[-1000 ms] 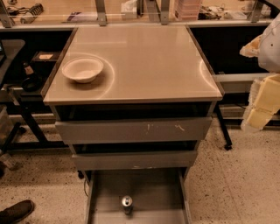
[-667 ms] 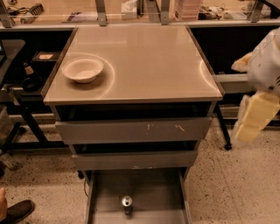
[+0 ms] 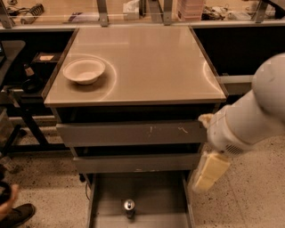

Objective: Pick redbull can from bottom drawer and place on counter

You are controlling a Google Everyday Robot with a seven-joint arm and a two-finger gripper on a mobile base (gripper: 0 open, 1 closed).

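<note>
The redbull can (image 3: 129,206) stands upright on the floor of the open bottom drawer (image 3: 156,198), near its front middle; I see mostly its shiny silver top. The counter (image 3: 147,62) is the glossy beige cabinet top above it. My gripper (image 3: 209,172), cream-coloured at the end of the white arm (image 3: 249,116), hangs at the cabinet's right front corner, just above the right wall of the bottom drawer and right of and above the can. It holds nothing that I can see.
A white bowl (image 3: 84,70) sits on the counter's left side. A grey drawer with a white-scratched front (image 3: 133,132) and another below it are slightly pulled out. A cluttered workbench (image 3: 89,11) runs behind. A person's shoe (image 3: 18,213) is at bottom left.
My arm has swung in from the right edge, leftward and down, bringing the gripper to the cabinet's right front corner over the bottom drawer. The can and bowl have not moved.
</note>
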